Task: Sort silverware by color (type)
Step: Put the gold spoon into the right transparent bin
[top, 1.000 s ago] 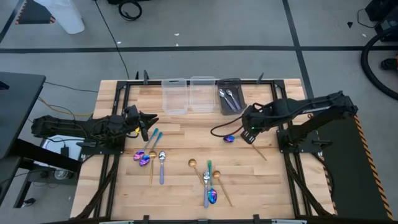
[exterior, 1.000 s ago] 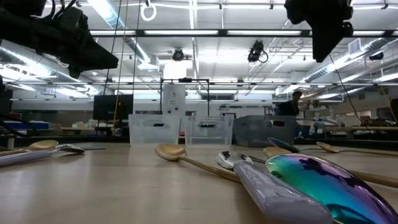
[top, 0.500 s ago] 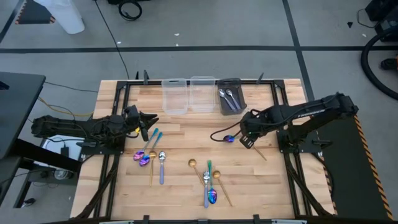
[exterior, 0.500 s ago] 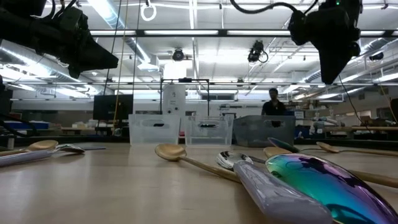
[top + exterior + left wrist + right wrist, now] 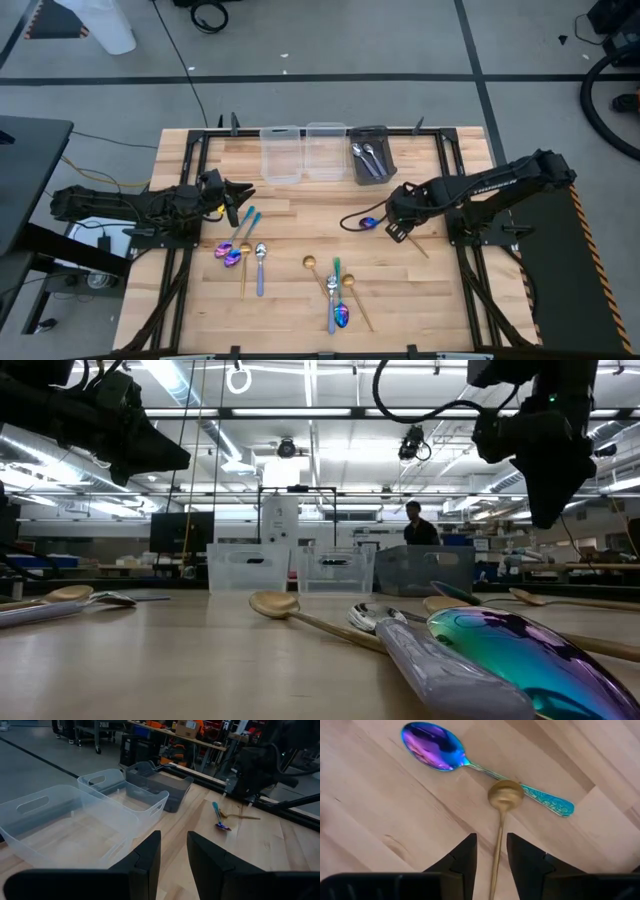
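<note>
I am looking down on a wooden table [image 5: 300, 210] with a dark arm reaching in from each side. Three bins are sitting in a row at its far edge: two clear bins [image 5: 281, 153] side by side, then a dark grey bin [image 5: 383, 150] that is already holding two silver spoons [image 5: 366, 157].

My left gripper [image 5: 243, 197] is waiting over the left part of the table, its fingers parted with a narrow gap and gripping nothing; in its wrist view the fingers [image 5: 145, 860] are pointing toward the bins.

My right gripper [image 5: 397, 232] is hanging low over the right part of the table. Its fingers [image 5: 462, 857] are standing apart, empty, on either side of the handle of a gold spoon [image 5: 504, 796], not touching it. That gold spoon's bowl is resting on the teal handle of an iridescent blue-purple spoon [image 5: 433, 746], crossing it.

The rest of the silverware is lying loose on the near half of the table. Toward the left I am seeing a small cluster [image 5: 240, 252] of iridescent, silver and gold pieces with two teal handles. Near the middle a second cluster [image 5: 335, 290] is overlapping: gold spoons, a silver one, a teal handle and an iridescent bowl.

A person [image 5: 418, 532] is showing far back in the room.
</note>
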Action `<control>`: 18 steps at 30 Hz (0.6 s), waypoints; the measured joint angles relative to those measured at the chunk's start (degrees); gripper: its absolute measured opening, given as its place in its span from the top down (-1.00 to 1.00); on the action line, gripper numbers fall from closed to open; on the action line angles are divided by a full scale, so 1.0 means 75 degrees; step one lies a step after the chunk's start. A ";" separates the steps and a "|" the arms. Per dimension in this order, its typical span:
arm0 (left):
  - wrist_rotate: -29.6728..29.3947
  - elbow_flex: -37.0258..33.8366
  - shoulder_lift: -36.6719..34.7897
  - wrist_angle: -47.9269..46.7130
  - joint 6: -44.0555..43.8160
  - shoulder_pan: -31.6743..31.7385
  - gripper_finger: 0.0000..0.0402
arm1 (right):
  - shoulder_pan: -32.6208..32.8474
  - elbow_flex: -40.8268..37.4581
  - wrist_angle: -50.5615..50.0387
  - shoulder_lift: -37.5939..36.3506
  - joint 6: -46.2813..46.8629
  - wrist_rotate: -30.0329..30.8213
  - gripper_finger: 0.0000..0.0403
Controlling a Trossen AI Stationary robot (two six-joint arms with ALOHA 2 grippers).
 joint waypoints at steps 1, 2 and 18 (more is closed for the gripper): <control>0.0000 0.0000 0.0000 0.0000 0.0001 -0.0003 0.49 | 0.0020 -0.0039 0.0066 0.0000 0.0019 0.0003 0.41; 0.0000 0.0000 0.0000 0.0000 0.0003 -0.0003 0.49 | 0.0041 -0.0085 0.0133 0.0000 0.0035 0.0003 0.40; 0.0000 0.0000 0.0000 0.0005 0.0000 -0.0002 0.49 | 0.0411 -0.1410 0.1136 0.0003 0.0894 -0.0037 0.20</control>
